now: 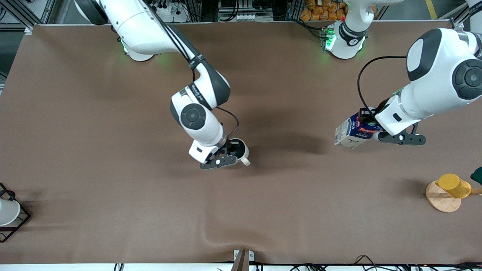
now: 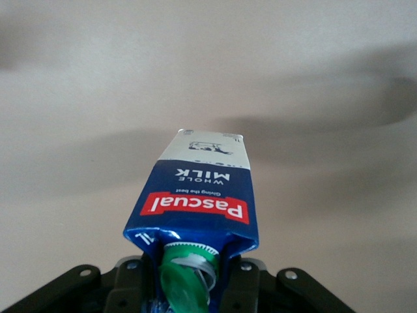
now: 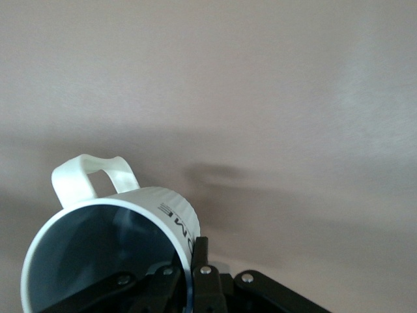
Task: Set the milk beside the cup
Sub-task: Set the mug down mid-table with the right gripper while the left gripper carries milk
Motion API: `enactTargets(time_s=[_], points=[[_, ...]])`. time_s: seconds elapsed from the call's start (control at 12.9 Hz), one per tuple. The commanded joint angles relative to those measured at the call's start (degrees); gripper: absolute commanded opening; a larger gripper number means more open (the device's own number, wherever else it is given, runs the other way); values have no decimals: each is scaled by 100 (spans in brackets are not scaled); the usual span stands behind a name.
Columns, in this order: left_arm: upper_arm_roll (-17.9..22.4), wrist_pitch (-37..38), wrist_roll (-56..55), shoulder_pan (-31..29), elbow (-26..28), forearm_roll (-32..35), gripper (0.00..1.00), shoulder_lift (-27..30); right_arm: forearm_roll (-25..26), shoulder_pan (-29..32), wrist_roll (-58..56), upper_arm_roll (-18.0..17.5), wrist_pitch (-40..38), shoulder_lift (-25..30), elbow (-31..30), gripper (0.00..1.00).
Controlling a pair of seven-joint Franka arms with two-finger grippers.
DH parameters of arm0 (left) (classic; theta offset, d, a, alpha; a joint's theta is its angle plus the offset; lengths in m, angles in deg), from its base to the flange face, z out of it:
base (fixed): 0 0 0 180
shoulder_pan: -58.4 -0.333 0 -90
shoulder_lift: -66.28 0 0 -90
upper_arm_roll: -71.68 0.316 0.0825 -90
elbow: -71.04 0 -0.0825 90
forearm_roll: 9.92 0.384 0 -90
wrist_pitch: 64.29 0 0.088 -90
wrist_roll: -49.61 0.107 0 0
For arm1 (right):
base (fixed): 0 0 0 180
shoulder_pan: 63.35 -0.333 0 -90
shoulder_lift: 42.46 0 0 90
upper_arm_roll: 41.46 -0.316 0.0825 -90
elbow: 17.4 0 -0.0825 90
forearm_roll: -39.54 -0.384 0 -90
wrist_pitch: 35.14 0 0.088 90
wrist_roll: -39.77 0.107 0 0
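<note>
The milk point(image 1: 352, 132) is a blue carton with a red label and a green cap. My left gripper point(image 1: 377, 132) is shut on its top and holds it tilted in the air over the left arm's end of the table. In the left wrist view the milk point(image 2: 199, 202) points away from the left gripper point(image 2: 190, 277). The cup point(image 1: 241, 148), an off-white mug with a grey inside, is over the table's middle. My right gripper point(image 1: 230, 153) is shut on its rim. The right wrist view shows the cup point(image 3: 98, 251) tilted in the right gripper point(image 3: 193, 261), one finger inside and one outside.
A yellow cup point(image 1: 453, 185) hangs on a wooden stand with a round base at the left arm's end, with a dark green object point(image 1: 477, 175) beside it. A white cup in a black wire rack point(image 1: 8, 212) stands at the right arm's end. The brown cloth point(image 1: 113, 113) wrinkles near the front edge.
</note>
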Motion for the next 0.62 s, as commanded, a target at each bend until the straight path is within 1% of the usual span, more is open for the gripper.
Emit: enactTargets(time_s=[0.0, 0.23, 0.31, 0.39, 0.47, 0.54], points=[[-191, 64, -522, 99, -9, -115, 34, -5, -32, -245, 552, 91, 111, -90, 72, 0], [-472, 55, -1103, 134, -18, -124, 33, -57, 485, -324, 868, 109, 365, -204, 28, 0], [-586, 46, -1304, 134, -18, -133, 33, -75, 757, -351, 1044, 117, 454, -266, 1, 0], [-683, 20, -1489, 143, -18, -141, 33, -84, 1134, -325, 1219, 117, 454, -275, -8, 0], [-736, 3, -1630, 152, -18, -168, 33, -84, 1311, -238, 1273, 117, 411, -240, -129, 0], [-797, -15, -1797, 152, -18, -177, 32, -93, 1313, -150, 1274, 117, 402, -222, -235, 0]])
